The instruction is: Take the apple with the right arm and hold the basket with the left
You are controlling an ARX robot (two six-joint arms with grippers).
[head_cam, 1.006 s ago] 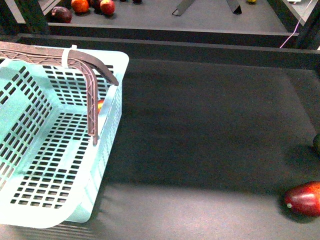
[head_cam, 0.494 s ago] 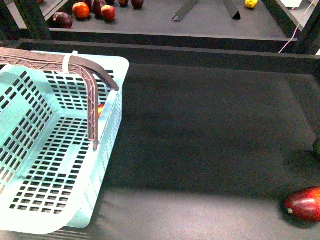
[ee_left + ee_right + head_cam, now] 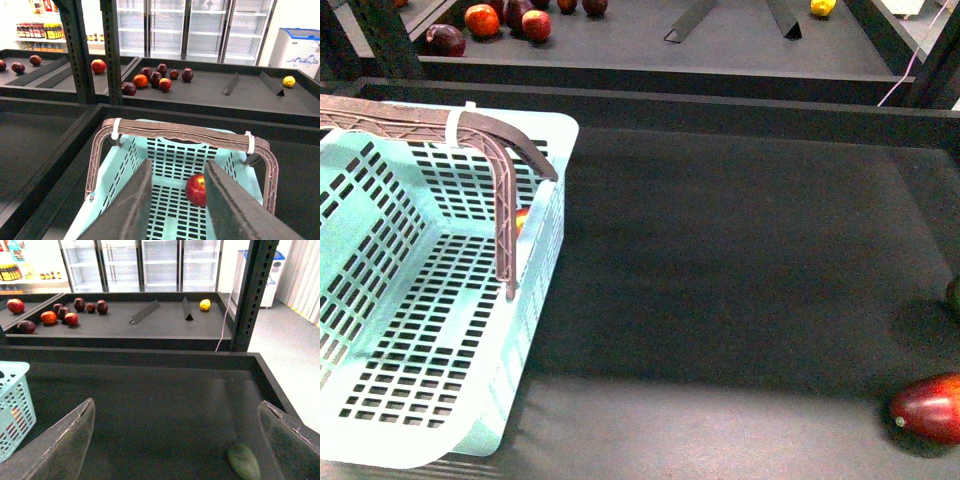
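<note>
Basket (image 3: 440, 330) is sitting at the table's left, apple (image 3: 196, 190) already lying on its floor. Left gripper (image 3: 175, 200) is hovering open above; lowering onto a handle (image 3: 180, 132) squarely would steady it. Right gripper (image 3: 175, 440) is gaping, empty.

On the bench (image 3: 740, 250) we see the basket (image 3: 430, 330) at the left, with the apple (image 3: 197, 189) inside it against the wall nearest the bench's middle. Far right, near the front edge, lies an oval fruit (image 3: 928, 408). Behind the bench, on a farther shelf (image 3: 720, 40), a cluster of fruits (image 3: 505, 18) sits left and a single fruit (image 3: 822, 7) right.
</note>
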